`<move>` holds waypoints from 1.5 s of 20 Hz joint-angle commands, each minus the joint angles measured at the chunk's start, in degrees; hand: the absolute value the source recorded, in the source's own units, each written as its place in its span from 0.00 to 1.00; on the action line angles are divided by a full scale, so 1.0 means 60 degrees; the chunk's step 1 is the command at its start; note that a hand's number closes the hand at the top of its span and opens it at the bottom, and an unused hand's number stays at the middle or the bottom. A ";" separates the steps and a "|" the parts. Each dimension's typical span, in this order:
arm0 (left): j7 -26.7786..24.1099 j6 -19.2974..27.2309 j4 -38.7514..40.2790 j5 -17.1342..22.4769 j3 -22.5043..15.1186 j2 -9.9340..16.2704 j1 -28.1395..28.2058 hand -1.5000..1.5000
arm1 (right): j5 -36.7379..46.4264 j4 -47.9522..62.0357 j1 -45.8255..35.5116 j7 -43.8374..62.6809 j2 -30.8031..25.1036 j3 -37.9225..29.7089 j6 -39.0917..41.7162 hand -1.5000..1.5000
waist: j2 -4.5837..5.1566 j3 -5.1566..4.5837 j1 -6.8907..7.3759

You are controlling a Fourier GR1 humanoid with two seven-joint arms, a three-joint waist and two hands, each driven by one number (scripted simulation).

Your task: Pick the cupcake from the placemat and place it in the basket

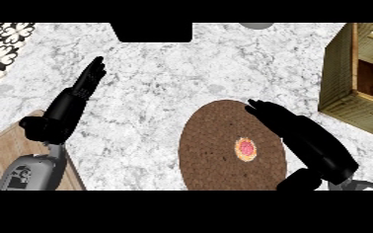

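Right hand (pixel 306 138) beside seemingly upright cupcake (pixel 246 149) on placemat (pixel 211 148).

Cupcake (pixel 246 149) on brown placemat (pixel 211 148); right hand (pixel 302 138) beside it, fingers (pixel 261 107) straight; basket (pixel 342 79) far right.

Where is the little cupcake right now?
In the head view the cupcake sits on the right part of the round brown placemat, just left of the right hand.

The basket (pixel 342 79) ran off the right edge, only its near corner showing. The right hand (pixel 306 138) covered the placemat's (pixel 211 148) right rim. A dark block (pixel 154 31) and grey round thing (pixel 256 25) were cut off at the top.
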 commanded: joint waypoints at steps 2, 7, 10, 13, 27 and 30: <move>0.0460 -0.0246 -0.0409 -0.0134 0.0131 -0.0242 0.0062 0.50 | 0.0035 -0.0166 -0.0132 -0.0072 0.0548 -0.0064 0.0306 0.00 | -0.0006 -0.0003 -0.0004; 0.0167 -0.0438 -0.0336 -0.0306 0.0441 -0.0397 0.0196 0.50 | 0.0227 -0.0579 0.0490 -0.0408 0.0671 -0.0059 0.0437 0.00 | -0.0008 -0.0004 -0.0022; 0.0949 -0.0493 -0.0834 -0.0311 0.0469 -0.0446 0.0104 0.50 | 0.0694 -0.0039 0.0111 -0.0435 0.0757 -0.0053 0.0401 0.00 | -0.0009 -0.0003 -0.0005; -0.0488 -0.0867 0.0636 -0.0461 0.0832 -0.0309 -0.0047 0.50 | 0.1280 -0.0370 0.0566 -0.0222 0.0912 0.0361 0.0193 0.00 | -0.0002 -0.0005 -0.0030; 0.0024 -0.1518 0.0015 -0.0282 0.1460 -0.0216 -0.0082 0.50 | 0.2582 0.1769 -0.0327 -0.0648 0.1593 0.0479 -0.0280 0.00 | 0.0001 -0.0003 0.0009; -0.0447 -0.1026 0.0496 -0.0922 0.0976 -0.0828 0.0008 0.50 | 0.3150 0.1641 0.0599 -0.0686 0.1545 0.1016 -0.0746 0.00 | 0.0000 -0.0004 -0.0028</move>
